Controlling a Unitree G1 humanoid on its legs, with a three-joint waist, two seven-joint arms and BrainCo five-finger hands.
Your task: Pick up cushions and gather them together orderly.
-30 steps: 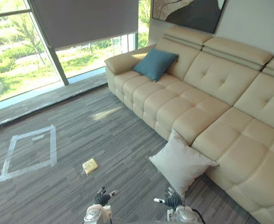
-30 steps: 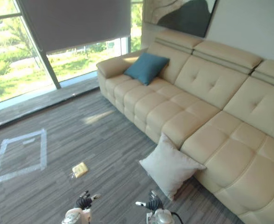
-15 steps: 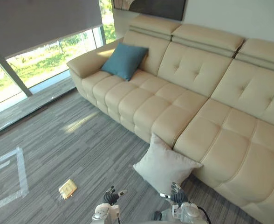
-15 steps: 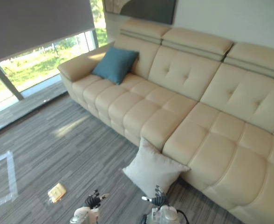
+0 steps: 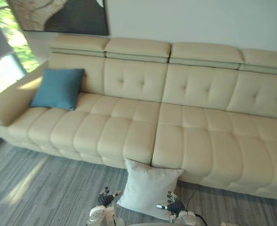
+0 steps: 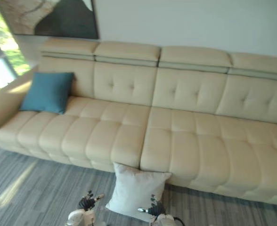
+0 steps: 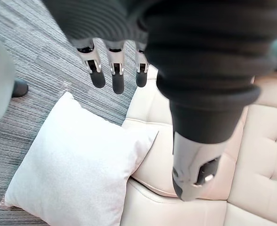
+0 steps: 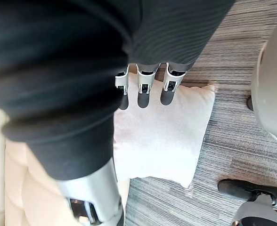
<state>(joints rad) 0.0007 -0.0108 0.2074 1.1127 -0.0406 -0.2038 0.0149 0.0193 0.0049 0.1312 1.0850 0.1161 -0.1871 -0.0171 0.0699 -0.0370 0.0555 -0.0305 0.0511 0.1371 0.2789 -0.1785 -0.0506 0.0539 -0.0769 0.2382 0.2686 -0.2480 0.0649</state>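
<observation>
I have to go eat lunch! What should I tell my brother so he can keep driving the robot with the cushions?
Hands: the left robot hand and the right robot hand are both open and empty, held above the white cushion.
Things: the white cushion is on the floor against the front of the sofa. The blue cushion sits at the sofa's left end, leaning on the backrest.
Done: nothing has been picked up yet.
Left: grab the white cushion and set it neatly beside the blue one.
</observation>
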